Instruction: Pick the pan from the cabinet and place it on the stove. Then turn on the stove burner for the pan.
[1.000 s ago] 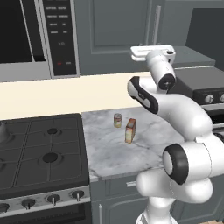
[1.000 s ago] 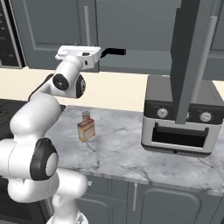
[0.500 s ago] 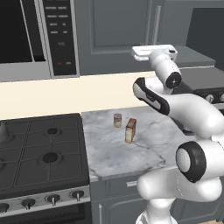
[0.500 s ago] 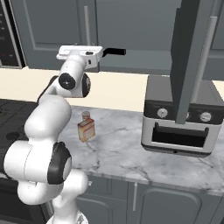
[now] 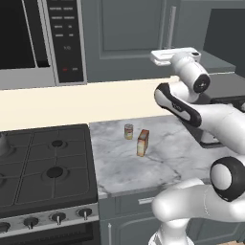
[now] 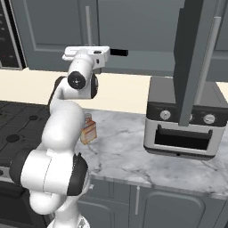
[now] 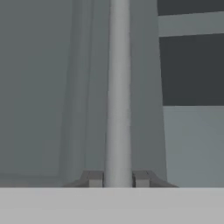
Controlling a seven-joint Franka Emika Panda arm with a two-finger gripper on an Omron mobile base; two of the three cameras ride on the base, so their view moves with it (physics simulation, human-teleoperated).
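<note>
Gripper (image 7: 118, 179) is closed around the long bar handle (image 7: 118, 87) of the grey cabinet (image 7: 52, 87) door, one finger on each side.

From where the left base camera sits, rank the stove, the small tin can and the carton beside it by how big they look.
1. The stove, by far the largest.
2. The carton, taller than the can.
3. The small tin can, smallest. It stands slightly farther back, so the gap between these two is a little unsure.

Grey cabinet (image 5: 129, 33), black stove (image 5: 45, 167), white-veined marble counter (image 5: 162, 158).
</note>
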